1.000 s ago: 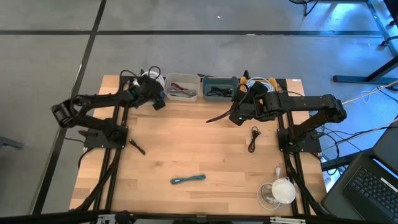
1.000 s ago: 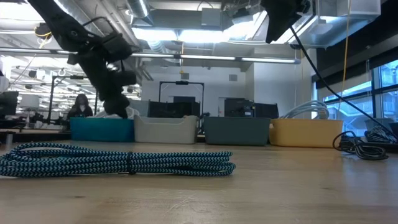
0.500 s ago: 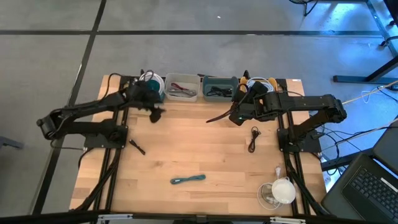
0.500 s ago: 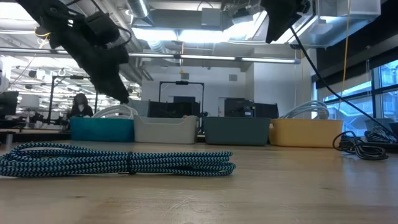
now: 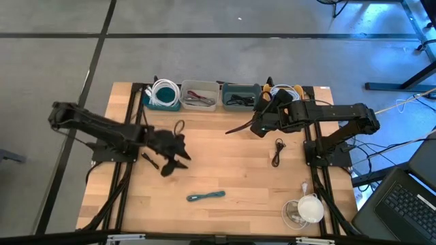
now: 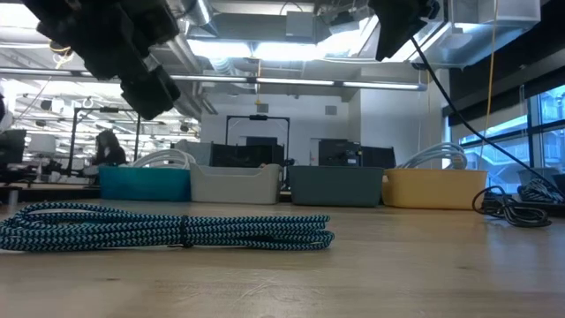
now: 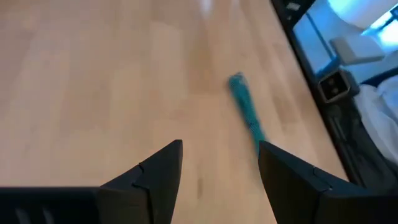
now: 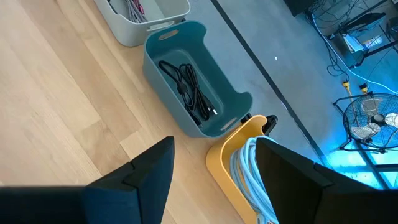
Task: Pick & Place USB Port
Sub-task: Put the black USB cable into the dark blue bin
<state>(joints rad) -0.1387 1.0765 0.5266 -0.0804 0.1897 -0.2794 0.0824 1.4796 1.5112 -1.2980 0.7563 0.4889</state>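
I see the teal braided cable (image 5: 206, 196) coiled on the wooden tabletop (image 5: 225, 163), near its front edge; no writing is readable on it. My left tool (image 5: 178, 155) hovers just beyond it, fingers apart and empty. My right tool (image 5: 257, 126) waits by the bins, fingers apart, holding nothing. Teal (image 5: 162, 94), white (image 5: 199, 95), slate (image 5: 240, 96) and yellow (image 8: 245, 165) bins line the far edge. A loose black cable (image 5: 277, 152) lies toward the right side. Beyond is a lit office with monitors.
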